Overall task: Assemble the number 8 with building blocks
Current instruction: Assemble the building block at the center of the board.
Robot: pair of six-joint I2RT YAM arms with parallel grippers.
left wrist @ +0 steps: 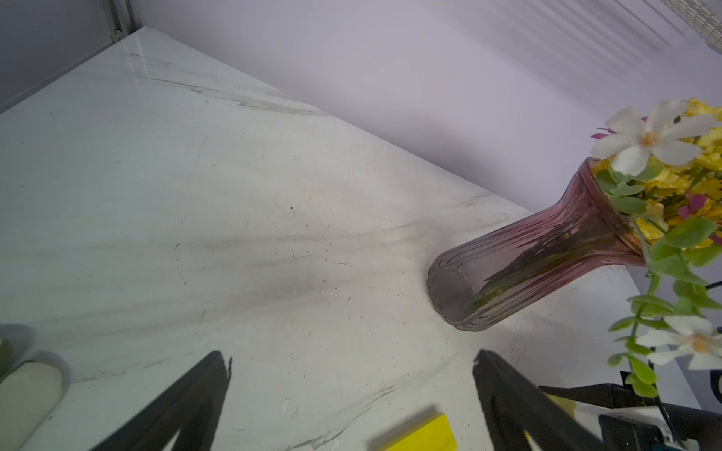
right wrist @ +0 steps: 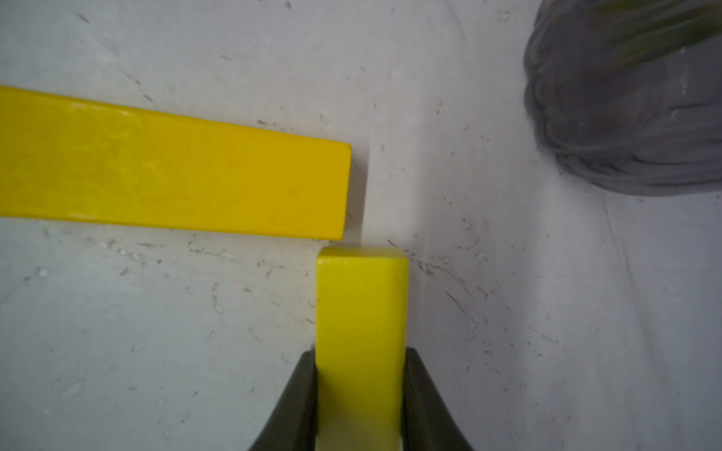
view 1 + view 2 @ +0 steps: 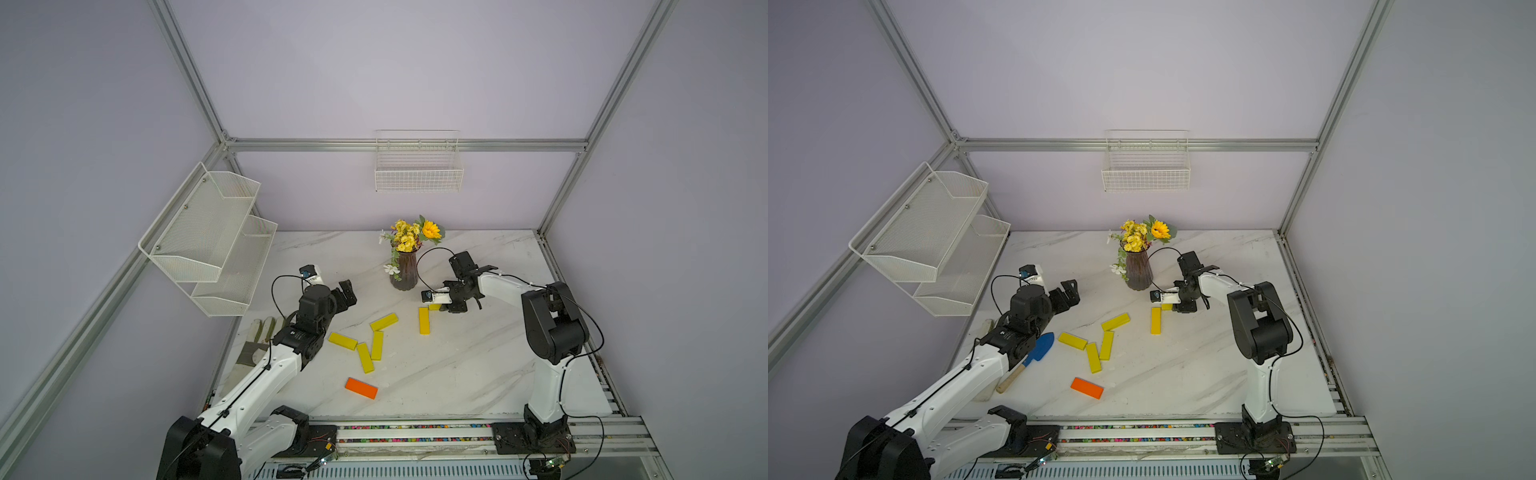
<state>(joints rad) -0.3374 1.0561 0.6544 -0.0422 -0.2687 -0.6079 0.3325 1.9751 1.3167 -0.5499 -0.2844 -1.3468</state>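
Right wrist view: the right hand (image 2: 361,375) is closed on the long sides of the held yellow bar (image 2: 361,308), low over the bench (image 2: 156,332) and just in front of the vase (image 2: 625,109). The bar's free end stands at a right angle to the laid yellow bar (image 2: 176,168), just beside that bar's corner nearest the vase. A thin strip of bench seems to show between them. Whether the held bar rests on the bench I cannot tell.

I judge the step in hand to be setting the second segment, so the 8 is barely begun. The next move calls for seating this bar flat and square, its end snug to the corner. The hand must then open without dragging the bar, and the wrist must stay clear of the vase close by.

In a top view the loose yellow bars (image 3: 377,345), four of them, lie farther from the vase, and the orange bar (image 3: 361,388) lies farthest. The left hand (image 3: 345,296) hovers empty with its jaws spread wide, well apart from the vase.

No brand, label or writing can be read anywhere.
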